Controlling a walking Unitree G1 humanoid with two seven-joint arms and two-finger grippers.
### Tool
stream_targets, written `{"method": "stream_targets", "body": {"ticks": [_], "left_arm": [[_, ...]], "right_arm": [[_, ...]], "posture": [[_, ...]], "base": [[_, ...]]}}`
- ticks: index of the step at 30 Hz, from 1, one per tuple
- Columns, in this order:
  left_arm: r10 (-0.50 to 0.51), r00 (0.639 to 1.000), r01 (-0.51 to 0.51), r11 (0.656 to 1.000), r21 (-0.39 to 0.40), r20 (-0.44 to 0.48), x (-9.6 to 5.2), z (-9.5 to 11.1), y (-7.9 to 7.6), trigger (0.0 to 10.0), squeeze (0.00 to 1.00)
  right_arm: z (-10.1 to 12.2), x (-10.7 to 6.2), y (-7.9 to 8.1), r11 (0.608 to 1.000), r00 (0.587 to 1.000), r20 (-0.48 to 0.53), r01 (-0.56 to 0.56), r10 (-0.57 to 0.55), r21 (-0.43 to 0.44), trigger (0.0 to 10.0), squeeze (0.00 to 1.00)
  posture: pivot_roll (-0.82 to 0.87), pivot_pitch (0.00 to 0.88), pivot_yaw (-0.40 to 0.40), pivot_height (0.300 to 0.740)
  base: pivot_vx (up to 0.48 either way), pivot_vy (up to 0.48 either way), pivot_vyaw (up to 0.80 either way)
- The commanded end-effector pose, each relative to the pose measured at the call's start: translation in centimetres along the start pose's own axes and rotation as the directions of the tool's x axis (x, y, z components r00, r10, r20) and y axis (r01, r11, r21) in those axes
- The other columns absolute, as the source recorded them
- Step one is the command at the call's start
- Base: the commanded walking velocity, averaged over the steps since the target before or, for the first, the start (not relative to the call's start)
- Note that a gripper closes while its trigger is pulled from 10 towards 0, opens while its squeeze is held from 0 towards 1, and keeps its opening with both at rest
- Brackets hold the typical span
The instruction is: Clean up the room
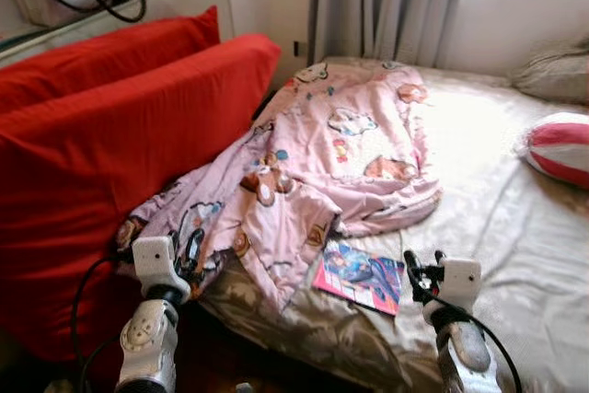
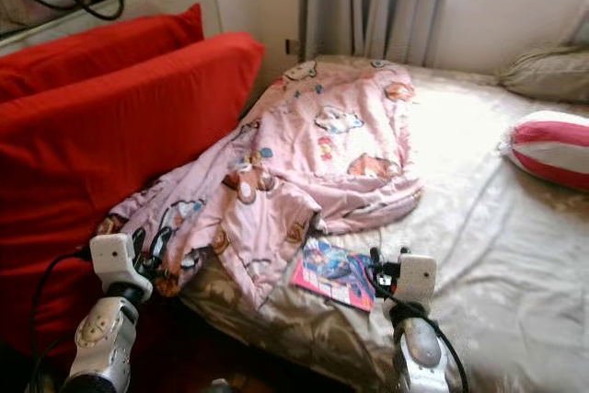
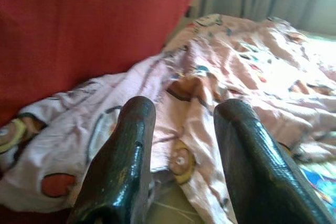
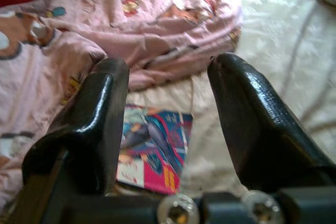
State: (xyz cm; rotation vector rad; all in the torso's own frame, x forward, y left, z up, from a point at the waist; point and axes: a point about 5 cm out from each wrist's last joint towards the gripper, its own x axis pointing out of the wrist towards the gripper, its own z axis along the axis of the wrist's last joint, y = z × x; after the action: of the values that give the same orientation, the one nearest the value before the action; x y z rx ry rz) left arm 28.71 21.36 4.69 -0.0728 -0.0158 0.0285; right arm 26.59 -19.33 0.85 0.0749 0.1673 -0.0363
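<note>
Crumpled pink cartoon-print blanket (image 1: pixel 340 149) on bed; glossy magazine (image 1: pixel 359 275) touching its near hem. Left gripper (image 1: pixel 190 255), right gripper (image 1: pixel 421 273): fingers apart, empty. Risk: pinching blanket along with magazine.

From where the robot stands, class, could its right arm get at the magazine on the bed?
Probably yes: the right gripper, jaws open, hangs just beside the magazine, with nothing between them.

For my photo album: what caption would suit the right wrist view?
Open right pincer poised above a colourful book beside a rumpled pink blanket on the bed.
</note>
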Motion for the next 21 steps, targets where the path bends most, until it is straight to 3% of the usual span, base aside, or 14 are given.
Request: {"method": "stream_targets", "body": {"ticks": [1,18,21], "left_arm": [[-0.001,1.000,0.001,1.000,-0.007,0.000,0.12,0.16,-0.04,10.0,0.00],[-0.008,1.000,0.008,1.000,-0.007,0.002,0.08,0.38,-0.13,10.0,0.00],[-0.008,1.000,0.008,1.000,-0.006,-0.001,0.01,0.37,-0.08,10.0,0.00]], "right_arm": [[0.42,0.22,0.18,1.000,1.000,0.015,-0.005,0.005,0.007,10.0,0.00],[-0.40,0.11,0.49,0.999,0.999,-0.047,-0.012,0.014,0.038,10.0,0.00],[-0.48,-0.11,0.53,0.999,0.999,-0.036,-0.023,0.025,0.038,10.0,0.00]], "posture": [[0.02,0.017,0.029,0.648],[0.03,0.045,0.040,0.648],[0.03,0.050,0.044,0.628]], "base": [[0.000,0.000,0.00],[0.000,0.000,0.00],[0.000,0.000,0.00]]}}
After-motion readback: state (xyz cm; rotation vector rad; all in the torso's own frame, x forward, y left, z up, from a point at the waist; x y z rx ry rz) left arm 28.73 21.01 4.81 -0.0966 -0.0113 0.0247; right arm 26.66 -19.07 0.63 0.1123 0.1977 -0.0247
